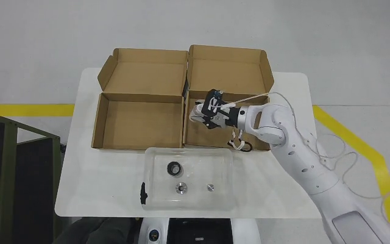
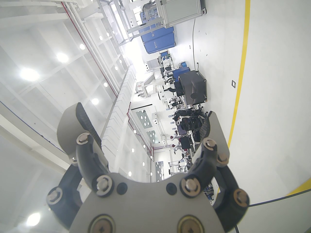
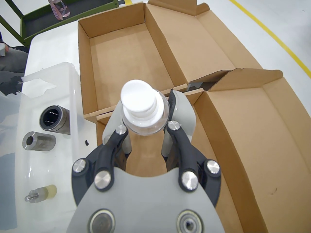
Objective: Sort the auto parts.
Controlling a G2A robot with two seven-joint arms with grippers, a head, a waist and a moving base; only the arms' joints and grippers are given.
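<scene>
Over the right cardboard box (image 3: 243, 134) your right gripper (image 3: 145, 112) clamps a white-capped part (image 3: 138, 98); next, likely lower and release; left gripper (image 2: 145, 127) jaws stand apart

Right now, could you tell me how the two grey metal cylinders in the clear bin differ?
The wide-bore cylinder has a thin wall and dark inside; the narrow-bore cylinder has a thick wall and looks slimmer. Both are grey metal, in the clear bin.

White table (image 1: 79, 177): open cardboard box (image 1: 140, 125), second box (image 1: 228, 70) touching beside; clear bin (image 1: 222, 168) near front edge.
</scene>
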